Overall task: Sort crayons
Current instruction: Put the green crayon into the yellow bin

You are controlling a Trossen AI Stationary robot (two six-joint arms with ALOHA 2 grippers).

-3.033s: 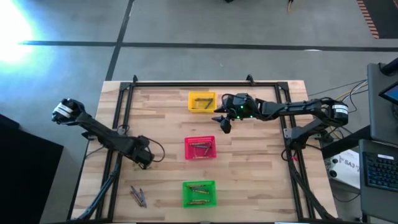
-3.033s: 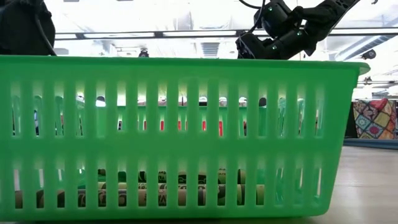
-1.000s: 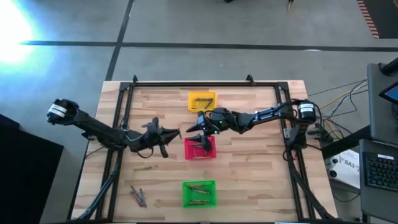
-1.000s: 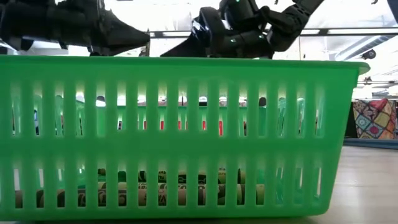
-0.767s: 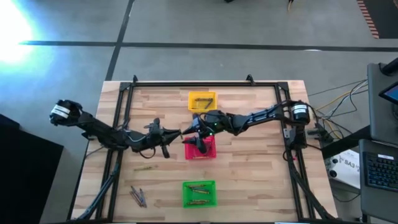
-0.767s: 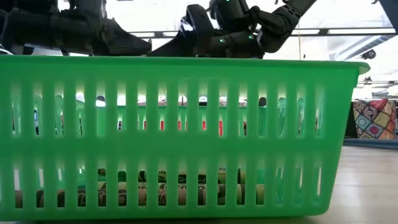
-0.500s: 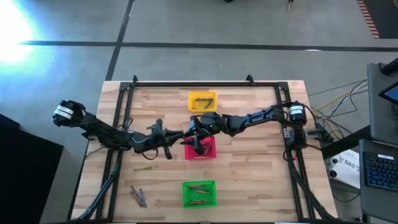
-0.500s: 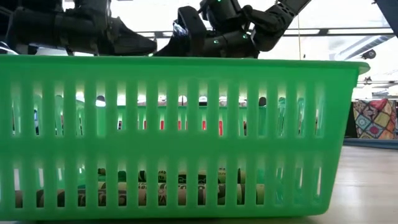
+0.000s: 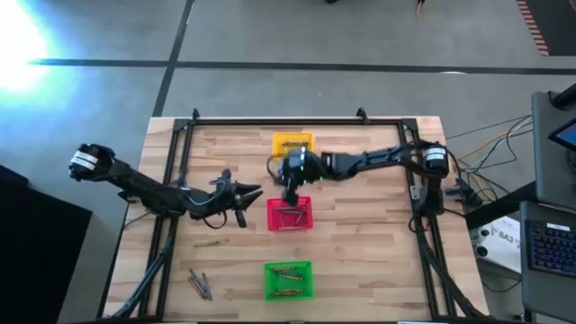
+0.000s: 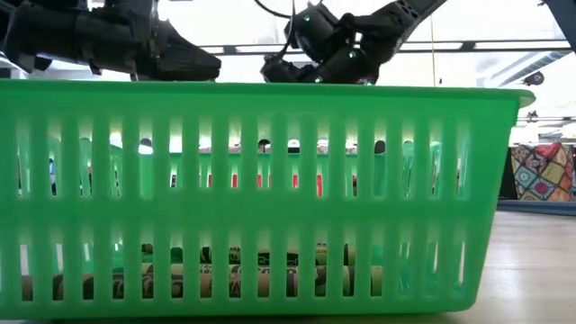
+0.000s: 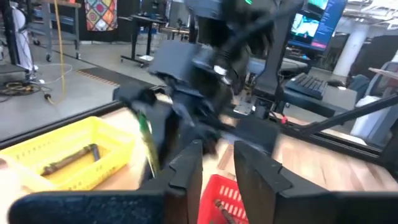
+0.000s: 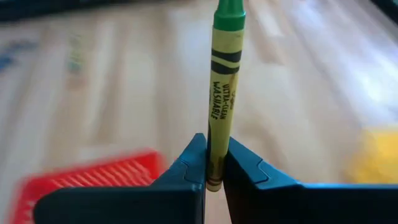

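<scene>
The right gripper (image 9: 290, 185) is hanging above the table between the yellow basket (image 9: 292, 145) and the red basket (image 9: 290, 214), just over the red one's far edge, and it is pinching a green crayon (image 12: 222, 93) between its fingers (image 12: 186, 168); in the right wrist view the crayon is standing straight out from the closed fingertips, its olive-yellow wrapper printed with dark lettering and its green tip pointing away from the gripper. The left gripper (image 9: 253, 191) is hovering just beside the red basket, on the side away from the right arm, and its tip is sitting close to the right gripper without touching it; its two fingers (image 11: 186, 171) are standing slightly apart with nothing between them. From the left wrist view the right gripper is looming right in front, blurred, with the green crayon (image 11: 146, 138) showing at its side. Below the right gripper, several crayons (image 9: 290, 214) are lying in the red basket, a few more (image 9: 292, 147) in the yellow basket behind it, and others (image 9: 286, 280) in the green basket (image 9: 288, 280) at the near edge of the table, well apart from both grippers. A single crayon (image 9: 209, 243) is lying on the wooden table (image 9: 360, 252) near the left gripper, and a small cluster of loose crayons (image 9: 200, 283) is lying farther toward the near corner on the left arm's side.
</scene>
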